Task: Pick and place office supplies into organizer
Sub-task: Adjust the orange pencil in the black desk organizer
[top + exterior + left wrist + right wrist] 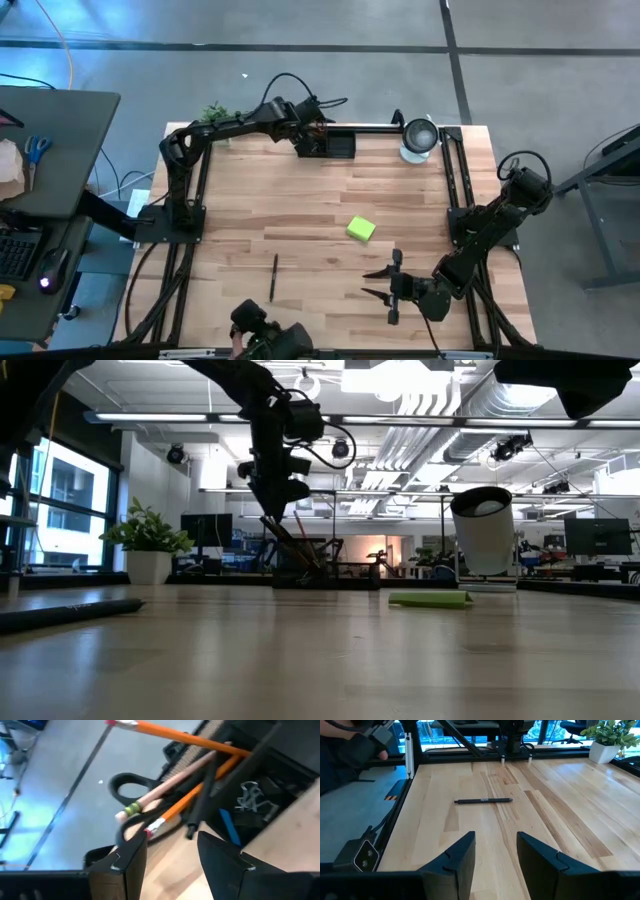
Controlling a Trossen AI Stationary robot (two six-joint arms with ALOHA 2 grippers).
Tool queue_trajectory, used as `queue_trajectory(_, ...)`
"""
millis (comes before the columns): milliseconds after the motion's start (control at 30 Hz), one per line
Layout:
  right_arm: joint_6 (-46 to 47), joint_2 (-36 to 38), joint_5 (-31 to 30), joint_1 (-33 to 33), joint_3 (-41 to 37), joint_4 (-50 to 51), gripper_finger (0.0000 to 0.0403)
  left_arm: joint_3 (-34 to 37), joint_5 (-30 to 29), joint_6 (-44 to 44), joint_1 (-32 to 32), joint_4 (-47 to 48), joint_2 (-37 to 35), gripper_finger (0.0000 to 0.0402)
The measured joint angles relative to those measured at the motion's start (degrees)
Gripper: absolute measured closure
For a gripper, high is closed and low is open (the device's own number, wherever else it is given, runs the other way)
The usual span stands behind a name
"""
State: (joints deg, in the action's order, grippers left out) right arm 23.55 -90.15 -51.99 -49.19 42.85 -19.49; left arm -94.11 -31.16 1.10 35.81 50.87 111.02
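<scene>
The black organizer (335, 145) sits at the table's far edge. Leaning out of it are orange pencils (190, 740), a wooden pencil (170, 782), a black pen (205, 795) and black scissors (130, 787). Binder clips (255, 797) and a blue eraser (227, 822) lie inside. My left gripper (172, 840) hangs open over the organizer's left end, nothing between its fingers. A lime-green sticky-note pad (361, 229) and a black pen (273, 277) lie flat on the table. My right gripper (385, 285) waits open near the front right, pointing at that pen (483, 800).
A silver-and-white cup (419, 138) stands at the far right of the table, and a potted plant (213, 112) at the far left corner. A person's dark sleeve (350, 750) shows beyond the table's front edge. Bare wood lies between pad, pen and organizer.
</scene>
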Motion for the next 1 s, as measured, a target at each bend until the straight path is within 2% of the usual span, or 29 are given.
queue_trajectory(167,0.0,0.0,0.1,0.0,0.0,0.2,0.0265,0.0,-3.0,0.2,0.2,-1.1,0.0,0.0236)
queue_trajectory(300,0.0,0.0,0.2,0.0,0.0,0.2,0.0265,0.0,-3.2,0.2,0.2,-1.2,0.0,0.0236)
queue_trajectory(500,0.0,0.0,0.4,0.0,0.0,0.2,0.0265,0.0,6.7,0.7,-0.3,3.6,0.0,0.0236)
queue_trajectory(533,0.0,0.0,0.4,0.0,0.0,0.2,0.0265,0.0,6.9,0.7,-0.3,4.4,0.2,0.0236)
queue_trajectory(700,1.0,0.0,0.4,0.0,0.0,0.0,0.0265,0.1,0.8,0.9,-0.2,4.1,1.9,0.0236)
queue_trajectory(1000,0.7,0.0,0.4,0.0,0.0,0.0,0.0265,0.0,-1.7,0.1,-0.3,-3.8,2.3,0.0236)
